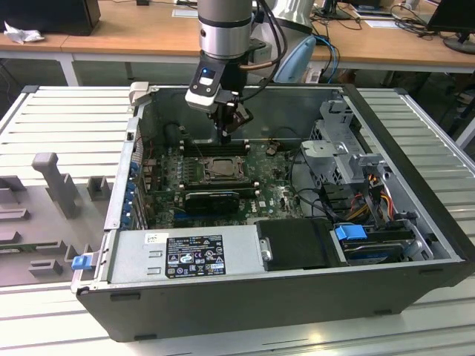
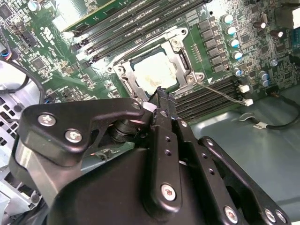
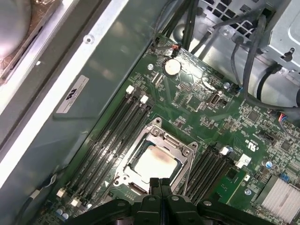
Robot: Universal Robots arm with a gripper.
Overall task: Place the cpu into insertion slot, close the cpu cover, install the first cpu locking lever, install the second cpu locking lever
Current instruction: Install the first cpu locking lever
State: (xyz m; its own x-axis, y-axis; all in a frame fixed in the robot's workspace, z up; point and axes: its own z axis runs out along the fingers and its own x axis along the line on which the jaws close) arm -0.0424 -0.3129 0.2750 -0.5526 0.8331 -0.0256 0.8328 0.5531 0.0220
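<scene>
One pale silver cpu (image 3: 153, 162), smudged tan, lies framed by the cpu cover (image 3: 171, 141) — fingers (image 3: 154, 186) pressed together.

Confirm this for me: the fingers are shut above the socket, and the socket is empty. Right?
Not quite. The socket is not empty: the first wrist view shows the pale square chip lying in it. The fingers are shut above it, as you said.

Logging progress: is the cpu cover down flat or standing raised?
Down. In the first wrist view the cpu cover lies flat around the cpu, whose pale top shows through its window.
</scene>
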